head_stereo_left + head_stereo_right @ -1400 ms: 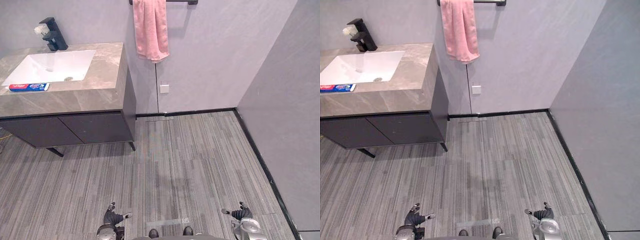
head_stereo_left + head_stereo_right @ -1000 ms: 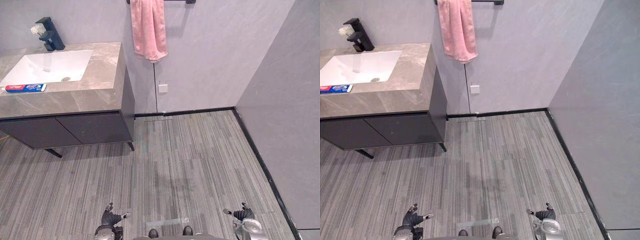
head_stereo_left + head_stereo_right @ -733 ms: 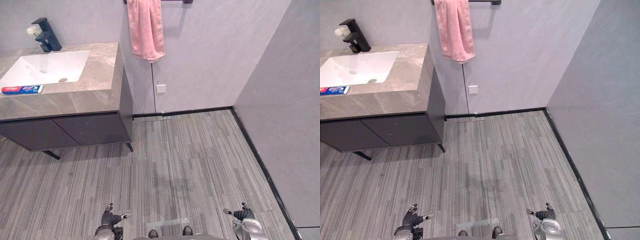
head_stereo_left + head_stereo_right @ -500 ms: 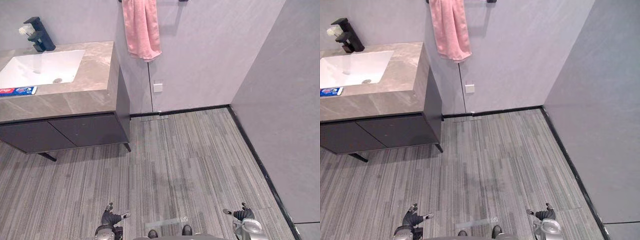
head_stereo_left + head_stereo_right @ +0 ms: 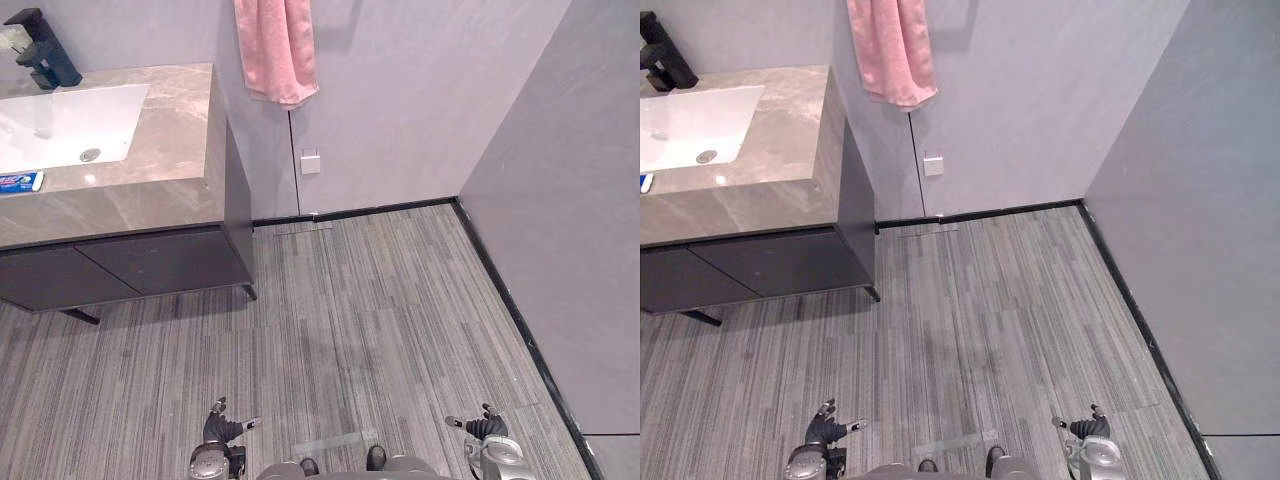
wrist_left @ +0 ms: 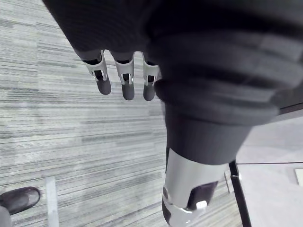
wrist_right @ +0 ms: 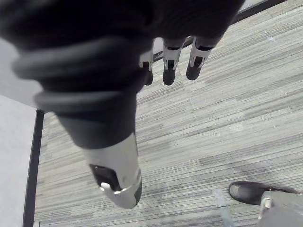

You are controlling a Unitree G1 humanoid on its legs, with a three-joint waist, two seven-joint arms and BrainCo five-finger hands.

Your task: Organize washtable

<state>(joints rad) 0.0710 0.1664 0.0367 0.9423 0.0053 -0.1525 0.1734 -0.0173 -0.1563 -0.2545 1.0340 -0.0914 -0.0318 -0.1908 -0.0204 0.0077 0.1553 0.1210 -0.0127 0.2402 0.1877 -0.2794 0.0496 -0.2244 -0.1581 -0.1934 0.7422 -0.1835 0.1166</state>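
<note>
The towel (image 5: 272, 50) is pink, the countertop (image 5: 175, 140) veined grey-brown, the basin (image 5: 60, 125) white, the floor (image 5: 370, 300) streaked grey.

**Both hands low at the sides, fingers loose**

The left hand (image 5: 222, 430) hangs at the near left and the right hand (image 5: 480, 428) at the near right, well apart from each other; both arms are lowered, with dark ribbed covers over each wrist and the back of each hand; the left hand's fingers (image 6: 124, 86) lie straight and side by side, its thumb (image 6: 182, 203) spread apart from them; the right hand's fingers (image 7: 168, 66) are likewise straight and relaxed, its thumb (image 7: 116, 177) held away; neither hand grips anything.
</note>
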